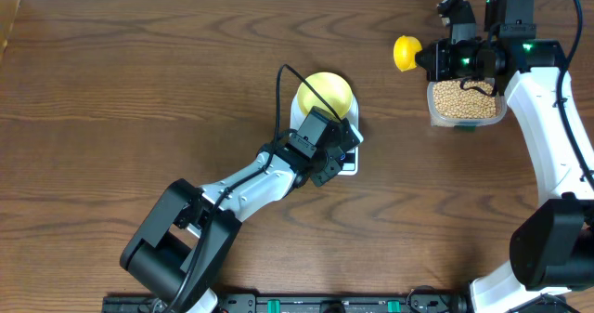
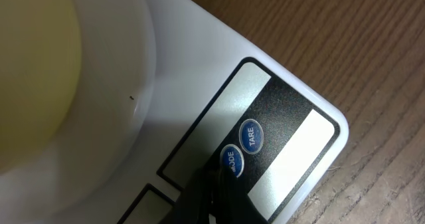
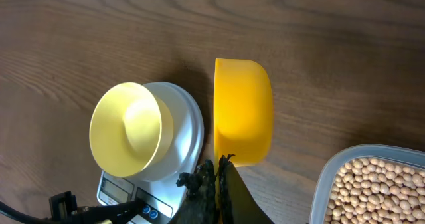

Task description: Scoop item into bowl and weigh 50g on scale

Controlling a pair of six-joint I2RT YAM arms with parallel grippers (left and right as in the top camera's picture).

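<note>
The pale yellow bowl (image 1: 324, 94) stands empty on the white scale (image 1: 351, 161); both also show in the right wrist view, the bowl (image 3: 126, 139) on the scale (image 3: 119, 192). My left gripper (image 1: 340, 149) is shut, and in the left wrist view its tip (image 2: 216, 187) rests at the scale's blue MODE button (image 2: 231, 161), beside the TARE button (image 2: 251, 135). My right gripper (image 1: 438, 58) is shut on the handle of a yellow scoop (image 1: 406, 53), which looks empty (image 3: 242, 111). The tan beans (image 1: 464, 97) fill a clear container just below the right gripper.
The clear container (image 3: 327, 184) with beans (image 3: 382, 187) stands at the right, about a hand's width from the scale. The left arm stretches from the front edge up to the scale. Bare wooden table (image 1: 139, 90) lies at the left and back.
</note>
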